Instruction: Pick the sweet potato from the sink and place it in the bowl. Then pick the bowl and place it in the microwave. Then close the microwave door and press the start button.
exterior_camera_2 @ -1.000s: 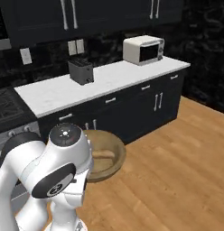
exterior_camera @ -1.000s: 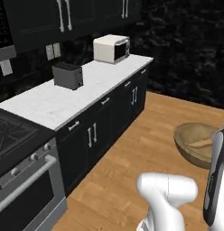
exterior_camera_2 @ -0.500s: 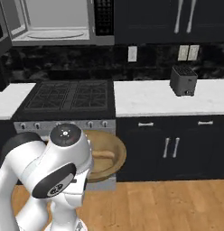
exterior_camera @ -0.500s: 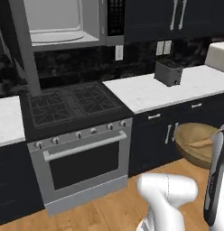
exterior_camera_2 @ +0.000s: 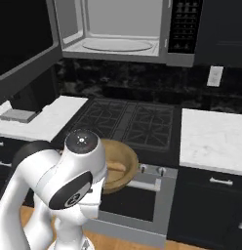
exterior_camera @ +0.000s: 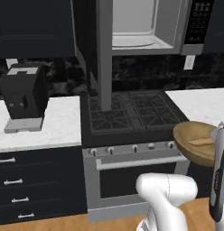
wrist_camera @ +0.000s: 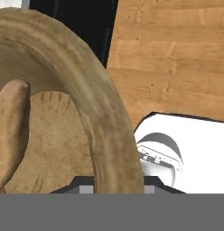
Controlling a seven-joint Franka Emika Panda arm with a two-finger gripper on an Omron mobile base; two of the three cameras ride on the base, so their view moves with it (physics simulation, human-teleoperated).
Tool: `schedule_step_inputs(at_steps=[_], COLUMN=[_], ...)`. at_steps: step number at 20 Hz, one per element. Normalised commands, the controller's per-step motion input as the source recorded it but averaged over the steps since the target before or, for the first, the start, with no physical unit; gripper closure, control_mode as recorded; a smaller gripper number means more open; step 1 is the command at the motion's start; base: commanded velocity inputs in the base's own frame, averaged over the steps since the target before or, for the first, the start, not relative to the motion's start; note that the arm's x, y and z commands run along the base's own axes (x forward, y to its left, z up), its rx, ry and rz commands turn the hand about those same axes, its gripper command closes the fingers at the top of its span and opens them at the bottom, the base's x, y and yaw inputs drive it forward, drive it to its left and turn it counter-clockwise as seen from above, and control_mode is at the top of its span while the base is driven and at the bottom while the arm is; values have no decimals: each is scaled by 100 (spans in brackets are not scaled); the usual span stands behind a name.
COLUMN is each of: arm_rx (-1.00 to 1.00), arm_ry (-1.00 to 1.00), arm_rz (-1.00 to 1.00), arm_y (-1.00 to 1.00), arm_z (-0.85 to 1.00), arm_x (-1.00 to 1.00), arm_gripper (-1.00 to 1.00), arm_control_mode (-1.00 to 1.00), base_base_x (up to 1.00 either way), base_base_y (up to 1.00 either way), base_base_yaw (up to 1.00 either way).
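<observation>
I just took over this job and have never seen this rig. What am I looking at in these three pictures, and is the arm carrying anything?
The machine is a white robot arm on a driving base in a rendered kitchen. Two pictures come from cameras on the base, behind the arm to its left and right; the third looks along the gripper itself.

Ahead is a black stove, with white counter on both sides. Above it hangs the microwave, its microwave door swung open, a white plate inside. A dark appliance stands on the left counter.

The gripper is shut on the rim of the wooden bowl, held in front of the oven, well below the microwave. In the hand view the sweet potato lies inside the bowl. So the bowl still has to be lifted into the microwave.
</observation>
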Motion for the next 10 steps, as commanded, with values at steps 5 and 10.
schedule_step_inputs(at_steps=[5,10], arm_rx=[0,0], arm_ry=[0,0], arm_rz=[0,0], arm_y=[0,0], arm_z=[0,0], arm_x=[0,0], arm_gripper=[100,100], arm_control_mode=[100,100], base_base_x=[55,63], base_base_y=[40,-4], base_base_yaw=[18,0])
